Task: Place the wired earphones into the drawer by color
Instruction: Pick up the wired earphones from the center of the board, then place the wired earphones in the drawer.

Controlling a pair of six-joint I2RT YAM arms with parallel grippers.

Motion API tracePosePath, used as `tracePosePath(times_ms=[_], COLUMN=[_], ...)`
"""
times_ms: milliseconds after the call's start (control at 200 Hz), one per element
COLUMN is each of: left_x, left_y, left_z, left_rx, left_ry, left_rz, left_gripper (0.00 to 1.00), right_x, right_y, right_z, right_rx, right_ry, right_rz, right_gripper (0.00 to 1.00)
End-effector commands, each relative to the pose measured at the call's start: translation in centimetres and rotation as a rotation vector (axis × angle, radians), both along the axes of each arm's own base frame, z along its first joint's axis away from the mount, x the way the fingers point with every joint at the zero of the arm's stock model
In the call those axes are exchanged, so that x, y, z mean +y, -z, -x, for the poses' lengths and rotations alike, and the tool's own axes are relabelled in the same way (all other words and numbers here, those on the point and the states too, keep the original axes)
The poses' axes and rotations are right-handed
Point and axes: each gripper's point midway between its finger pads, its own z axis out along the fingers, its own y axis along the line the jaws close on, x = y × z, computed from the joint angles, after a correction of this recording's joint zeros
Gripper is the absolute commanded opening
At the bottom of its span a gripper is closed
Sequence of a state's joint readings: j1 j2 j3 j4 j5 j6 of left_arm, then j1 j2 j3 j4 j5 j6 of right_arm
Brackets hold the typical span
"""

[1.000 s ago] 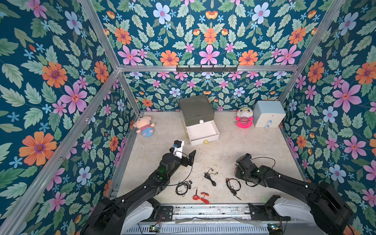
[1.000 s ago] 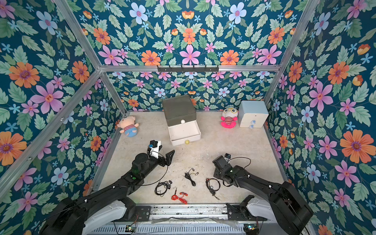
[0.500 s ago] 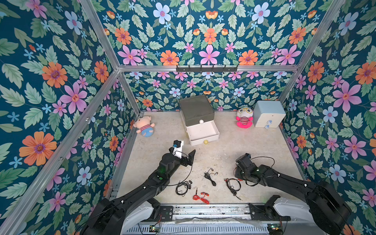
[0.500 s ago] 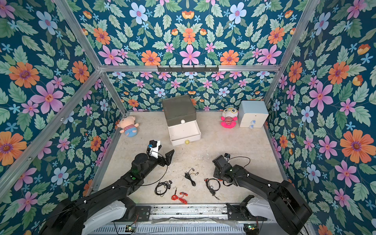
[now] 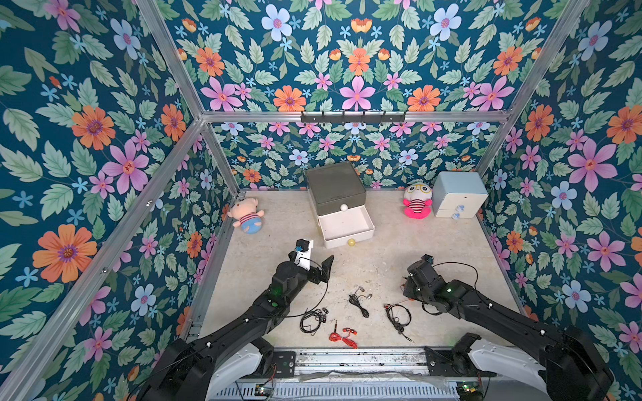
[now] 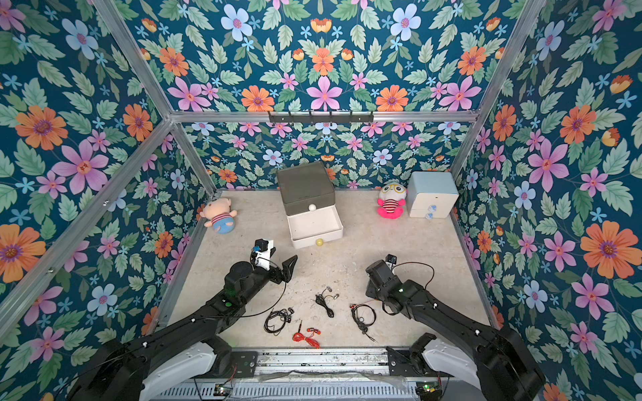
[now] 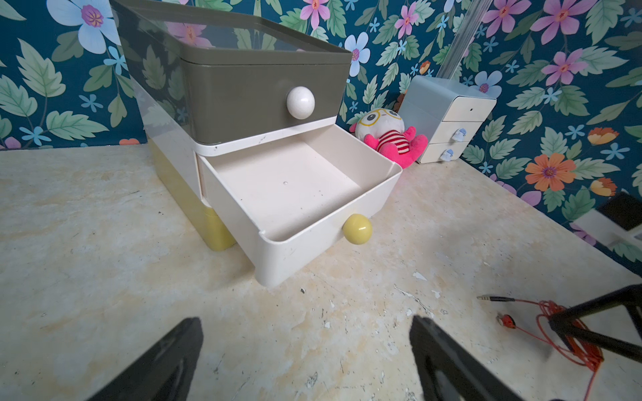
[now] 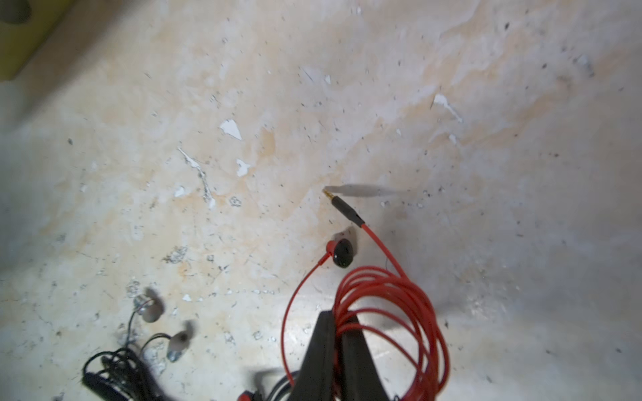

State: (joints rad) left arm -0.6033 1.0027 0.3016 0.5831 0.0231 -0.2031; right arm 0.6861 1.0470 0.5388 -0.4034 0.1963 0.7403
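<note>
— Any lettering legible on the drawer unit (image 7: 243,86) or the blue cabinet (image 7: 425,104)?
— None. No word, brand, number or sign reads in any view.

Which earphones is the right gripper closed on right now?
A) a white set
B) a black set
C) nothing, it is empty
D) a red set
D: in the right wrist view the right gripper is pinched shut on the coiled cable of the red earphones, while the black earphones lie apart from it, untouched.
</note>
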Motion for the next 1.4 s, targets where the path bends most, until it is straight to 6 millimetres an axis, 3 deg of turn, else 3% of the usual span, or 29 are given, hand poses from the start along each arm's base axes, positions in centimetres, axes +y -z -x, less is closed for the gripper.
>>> tracePosePath(times_ms=[0, 265, 625, 900, 1395], left_x=[0.1, 0.2, 0.2, 0.4, 1.5], left_y=[-0.3, -0.3, -0.4, -0.4, -0.8], left_z=[-0.1, -0.1, 0.0, 0.0, 0.0], left_rx=[-0.019, -0.022, -0.024, -0.027, -0.045], left_ry=[-0.004, -0.008, -0.008, -0.015, -0.067], left_rz=[-0.004, -0.006, -0.003, -0.005, 0.000], left_gripper=[0.99, 0.99, 0.99, 0.99, 0.99], right_x=[-0.8, 0.1, 1.7, 5.3, 12.6], right_y=[-1.8, -7.6, -12.4, -17.6, -24.9], right_z=[-0.7, -2.7, -4.4, -6.0, -9.5], right_rx=[-0.066, -0.255, -0.373, -0.544, -0.882], right_ry=[0.013, 0.004, -0.039, -0.177, -0.466], right_rz=[0.033, -0.054, -0.102, -0.209, -0.201], right_gripper=[0.05, 0.03, 0.02, 0.00, 0.03])
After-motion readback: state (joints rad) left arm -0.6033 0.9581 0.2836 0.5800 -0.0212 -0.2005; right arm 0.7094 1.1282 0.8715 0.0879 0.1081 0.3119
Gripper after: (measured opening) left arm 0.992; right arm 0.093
